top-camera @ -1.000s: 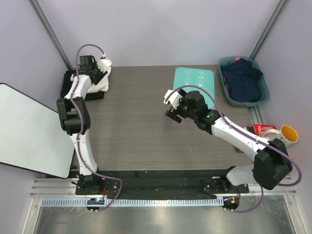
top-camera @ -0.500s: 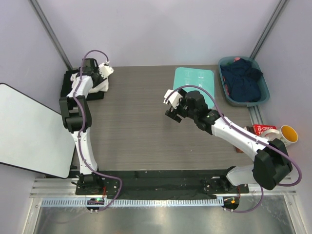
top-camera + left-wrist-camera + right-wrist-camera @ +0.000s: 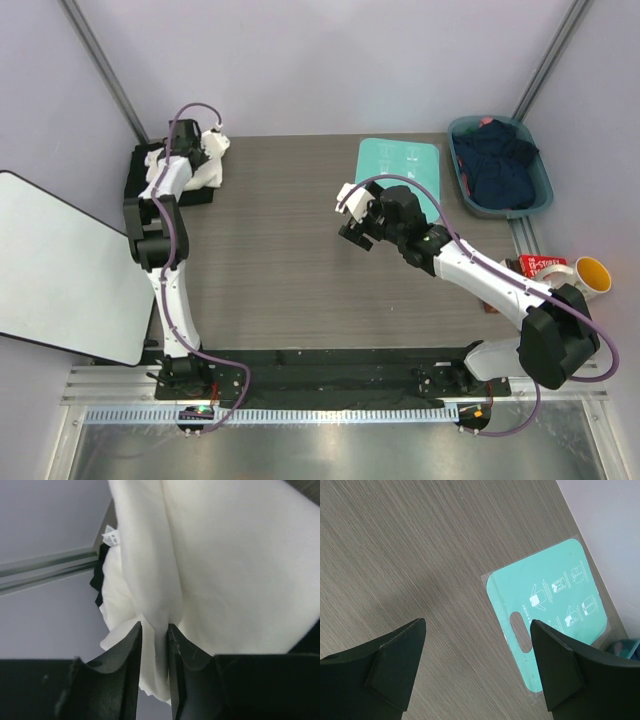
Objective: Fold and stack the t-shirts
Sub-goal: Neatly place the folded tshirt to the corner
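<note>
The white t-shirt [image 3: 203, 172] lies bunched on a black t-shirt [image 3: 140, 188] at the table's far left corner. My left gripper [image 3: 213, 141] is over that pile. In the left wrist view its jaws [image 3: 155, 630] stand shut on a hanging fold of the white t-shirt [image 3: 240, 570], and a dark edge of the black t-shirt [image 3: 98, 586] shows behind it. My right gripper [image 3: 352, 215] hovers over the middle of the table, open and holding nothing. In the right wrist view the right gripper [image 3: 477, 625] has bare wood between its wide-set fingers.
A teal plastic board [image 3: 398, 165] with printed folding pictures [image 3: 555, 610] lies flat at the back centre. A blue basket [image 3: 543, 196] of dark clothes stands at the back right. A cup [image 3: 592, 275], tape and a red box sit at the right edge. A white panel [image 3: 60, 270] juts out left.
The left jaws have narrowed onto the fold of white fabric, and the left wrist has shifted slightly over the pile. The right arm has not moved.
</note>
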Action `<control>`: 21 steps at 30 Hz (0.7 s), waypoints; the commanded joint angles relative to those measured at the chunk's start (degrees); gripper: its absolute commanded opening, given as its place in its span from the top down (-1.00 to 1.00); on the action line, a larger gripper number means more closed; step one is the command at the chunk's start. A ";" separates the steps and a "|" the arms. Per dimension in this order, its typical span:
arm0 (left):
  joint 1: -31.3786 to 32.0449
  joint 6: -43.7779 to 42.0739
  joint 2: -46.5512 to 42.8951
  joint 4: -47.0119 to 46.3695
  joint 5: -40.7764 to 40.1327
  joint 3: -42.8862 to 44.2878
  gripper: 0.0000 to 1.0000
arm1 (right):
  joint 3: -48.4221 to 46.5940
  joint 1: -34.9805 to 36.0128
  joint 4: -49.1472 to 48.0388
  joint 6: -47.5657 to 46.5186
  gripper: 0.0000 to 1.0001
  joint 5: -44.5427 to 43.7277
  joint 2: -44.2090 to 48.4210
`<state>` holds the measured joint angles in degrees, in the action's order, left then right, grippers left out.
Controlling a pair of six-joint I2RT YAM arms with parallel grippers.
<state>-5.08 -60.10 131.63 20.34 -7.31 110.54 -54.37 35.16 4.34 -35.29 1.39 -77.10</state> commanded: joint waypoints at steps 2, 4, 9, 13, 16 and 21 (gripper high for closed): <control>-0.72 -0.90 0.38 -13.36 -5.95 -1.11 0.17 | -0.39 0.18 -3.11 -0.04 -0.81 -0.42 0.20; -0.72 -1.43 1.34 -18.73 -9.03 -2.86 0.09 | -0.21 0.18 -3.37 0.04 -0.81 -0.33 0.20; -0.46 -7.38 4.68 -37.42 -15.62 -4.98 0.10 | -0.21 0.18 -3.02 0.04 -0.81 -0.60 0.20; -0.45 -11.35 9.15 -46.16 -21.06 -2.71 0.12 | -0.21 0.26 -2.67 -0.04 -0.81 -0.68 0.02; -0.46 -13.11 10.39 -52.93 -22.48 -2.35 0.15 | -0.04 0.17 -2.32 -0.04 -0.81 -0.51 -0.07; -0.19 -16.98 11.45 -64.36 -22.75 -4.63 0.04 | 0.14 0.18 -2.05 0.04 -0.81 -0.33 -0.59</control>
<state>-5.28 -72.99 143.74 -27.29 -27.68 106.19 -54.35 35.16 4.36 -35.31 1.37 -77.32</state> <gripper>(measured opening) 0.461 0.905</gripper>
